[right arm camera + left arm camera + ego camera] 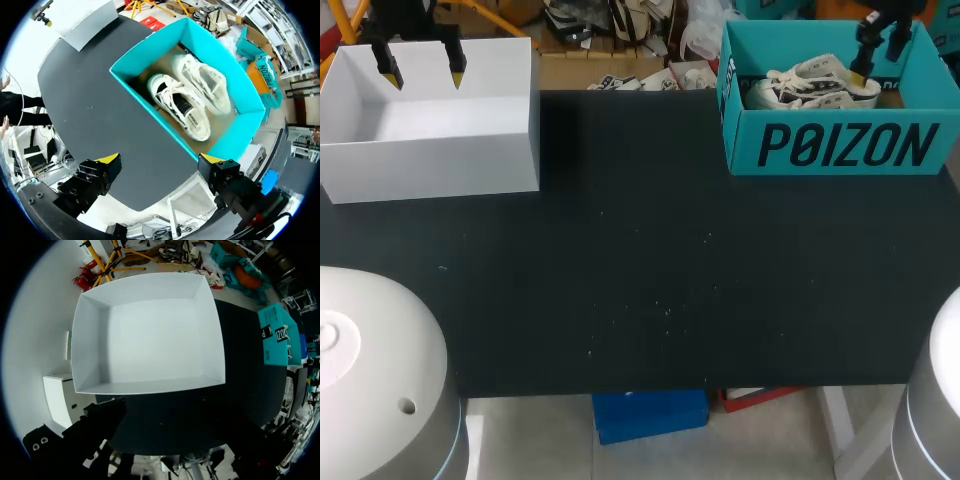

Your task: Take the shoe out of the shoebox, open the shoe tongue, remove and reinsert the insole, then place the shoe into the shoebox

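Task status: no step is complete, as far as the views show.

1. Shoebox (830, 150): it stands open at the far right of the tabletop (640, 260).
2. Shoe (182, 112): it lies inside the shoebox, laces up, with a second shoe (202, 85) just beside it. Neither is touched.
3. My right fingers (109, 161): they are spread wide and hold nothing. They hang above the shoebox, with both shoes ahead of them and not between them.
4. My left fingers (388, 70): they are spread and hold nothing. They hang above the white box (430, 160) at the far left, well apart from the shoebox.

Steps left, in order: take the shoe out onto the tabletop, open the tongue, pull the insole out, reinsert it, and place the shoe into the shoebox. I judge the right arm best placed for the first grasp.
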`<state>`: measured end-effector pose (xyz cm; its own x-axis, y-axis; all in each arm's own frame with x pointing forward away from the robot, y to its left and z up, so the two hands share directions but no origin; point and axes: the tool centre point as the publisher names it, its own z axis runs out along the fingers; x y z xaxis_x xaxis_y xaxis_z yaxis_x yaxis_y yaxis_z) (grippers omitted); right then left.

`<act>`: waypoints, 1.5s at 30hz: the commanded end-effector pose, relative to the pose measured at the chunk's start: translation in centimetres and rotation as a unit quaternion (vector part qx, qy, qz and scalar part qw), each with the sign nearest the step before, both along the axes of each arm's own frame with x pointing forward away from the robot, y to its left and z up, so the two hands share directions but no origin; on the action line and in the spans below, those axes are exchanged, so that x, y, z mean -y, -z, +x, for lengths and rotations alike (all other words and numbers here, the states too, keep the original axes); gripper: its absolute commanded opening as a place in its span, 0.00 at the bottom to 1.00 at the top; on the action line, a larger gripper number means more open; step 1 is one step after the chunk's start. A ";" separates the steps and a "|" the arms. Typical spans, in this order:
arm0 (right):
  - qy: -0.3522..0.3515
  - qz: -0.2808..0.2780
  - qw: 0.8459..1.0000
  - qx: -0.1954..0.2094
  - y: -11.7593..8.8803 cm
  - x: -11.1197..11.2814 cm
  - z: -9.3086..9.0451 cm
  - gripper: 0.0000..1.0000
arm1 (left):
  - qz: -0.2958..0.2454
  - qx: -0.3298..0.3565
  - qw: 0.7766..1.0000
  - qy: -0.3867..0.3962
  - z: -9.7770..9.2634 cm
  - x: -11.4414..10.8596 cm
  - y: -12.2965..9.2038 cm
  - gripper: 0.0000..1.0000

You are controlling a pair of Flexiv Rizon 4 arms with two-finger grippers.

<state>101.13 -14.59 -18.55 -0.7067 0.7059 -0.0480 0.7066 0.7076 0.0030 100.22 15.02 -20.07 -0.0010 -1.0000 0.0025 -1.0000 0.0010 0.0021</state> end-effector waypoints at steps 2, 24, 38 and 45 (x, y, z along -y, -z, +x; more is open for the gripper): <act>-0.208 0.015 0.976 0.065 -0.6 0.0 0.1 1.00 | 0.001 0.000 1.000 0.000 -0.1 0.0 -0.1 1.00; -0.306 -0.017 0.952 0.024 -0.1 0.2 1.0 1.00 | 0.001 0.000 1.000 0.000 -0.1 0.0 -0.1 1.00; -0.302 -0.034 0.952 0.028 2.3 -2.0 6.0 0.40 | 0.001 0.000 1.000 0.000 -0.1 0.0 -0.1 1.00; -0.323 -0.035 0.945 0.025 4.9 -2.3 8.1 0.40 | 0.001 0.000 1.000 0.000 -0.1 0.0 -0.1 1.00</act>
<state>107.64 -12.46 -22.25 -0.9816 0.1211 -0.1475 0.1283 0.9909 -0.0402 100.22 15.02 -20.06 -0.0010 -1.0000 0.0025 -1.0000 0.0010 0.0022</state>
